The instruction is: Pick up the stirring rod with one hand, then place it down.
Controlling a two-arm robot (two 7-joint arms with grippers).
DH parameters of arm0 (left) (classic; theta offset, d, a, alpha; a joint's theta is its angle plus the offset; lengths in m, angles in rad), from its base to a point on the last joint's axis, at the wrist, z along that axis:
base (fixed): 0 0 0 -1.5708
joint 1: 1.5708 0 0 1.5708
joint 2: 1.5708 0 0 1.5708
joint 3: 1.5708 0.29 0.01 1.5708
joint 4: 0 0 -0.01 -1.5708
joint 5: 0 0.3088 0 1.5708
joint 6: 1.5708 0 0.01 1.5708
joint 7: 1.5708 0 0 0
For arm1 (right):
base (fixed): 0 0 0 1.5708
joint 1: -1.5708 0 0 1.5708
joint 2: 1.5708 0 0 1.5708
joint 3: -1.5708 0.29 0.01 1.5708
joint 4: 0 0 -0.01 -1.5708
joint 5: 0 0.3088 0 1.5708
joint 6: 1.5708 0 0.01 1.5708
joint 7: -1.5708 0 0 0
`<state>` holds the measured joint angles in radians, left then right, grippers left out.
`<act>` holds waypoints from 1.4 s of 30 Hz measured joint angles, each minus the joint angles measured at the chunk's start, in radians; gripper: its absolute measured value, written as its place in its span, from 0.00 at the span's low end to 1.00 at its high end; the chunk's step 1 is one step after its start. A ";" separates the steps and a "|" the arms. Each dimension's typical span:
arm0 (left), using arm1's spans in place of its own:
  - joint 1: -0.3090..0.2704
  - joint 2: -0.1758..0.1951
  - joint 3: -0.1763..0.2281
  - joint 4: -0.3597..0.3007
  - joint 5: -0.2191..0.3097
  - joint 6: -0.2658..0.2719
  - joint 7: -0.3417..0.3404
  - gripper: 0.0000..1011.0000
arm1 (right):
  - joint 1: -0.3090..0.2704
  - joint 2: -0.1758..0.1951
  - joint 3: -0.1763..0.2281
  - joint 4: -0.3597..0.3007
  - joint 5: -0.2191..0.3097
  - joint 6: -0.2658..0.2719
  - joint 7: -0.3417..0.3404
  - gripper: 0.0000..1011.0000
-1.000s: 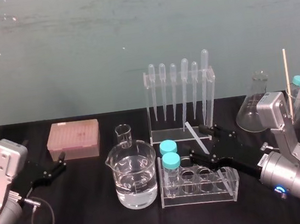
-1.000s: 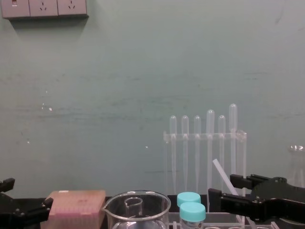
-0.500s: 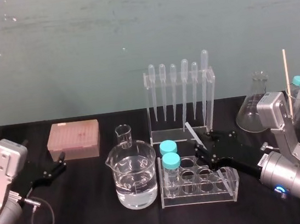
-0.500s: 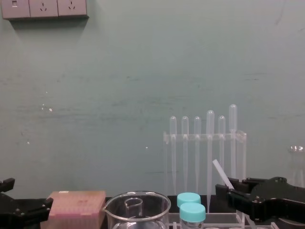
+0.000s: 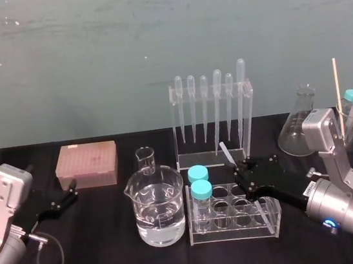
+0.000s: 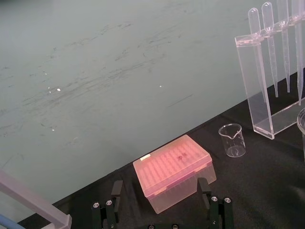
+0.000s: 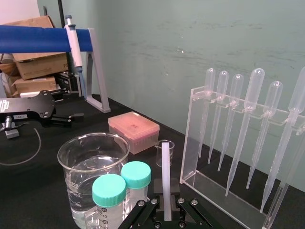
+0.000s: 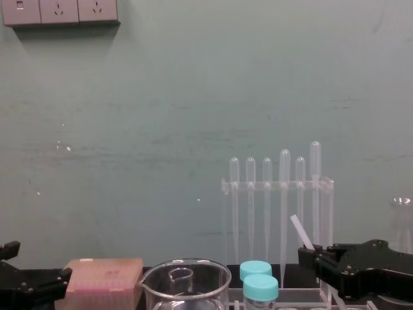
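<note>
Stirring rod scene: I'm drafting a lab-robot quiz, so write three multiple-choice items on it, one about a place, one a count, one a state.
1. Where is the stirring rod?
A) lying in the large beaker
B) in the right gripper, in front of the pipette stand
C) flat on the table

2. How many pipettes hang in the stand?
A) four
B) six
C) eight

3. How is the left gripper?
A) shut on a pipette
B) shut on a flask
C) open, holding nothing, near the pink tip box

Answers: B, the right wrist view shows the rod pinched; B, six bulbs stand in a row; C, its fingers stand apart.
</note>
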<state>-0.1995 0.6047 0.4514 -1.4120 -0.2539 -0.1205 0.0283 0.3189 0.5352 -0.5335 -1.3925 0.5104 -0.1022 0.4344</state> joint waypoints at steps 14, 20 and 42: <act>0.000 0.000 0.000 0.000 0.000 0.000 0.000 0.99 | -0.024 -0.052 0.093 0.007 -0.042 -0.297 -0.014 0.07; 0.000 0.000 0.000 0.000 0.000 0.000 0.000 0.99 | -0.012 -0.081 0.149 0.024 -0.002 -0.411 0.018 0.07; 0.000 0.000 0.000 0.000 0.000 0.000 0.000 0.99 | -0.028 -0.090 0.191 0.077 0.076 -0.494 0.132 0.07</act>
<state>-0.1995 0.6047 0.4513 -1.4120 -0.2539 -0.1205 0.0283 0.2905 0.4455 -0.3426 -1.3154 0.5860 -0.5963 0.5665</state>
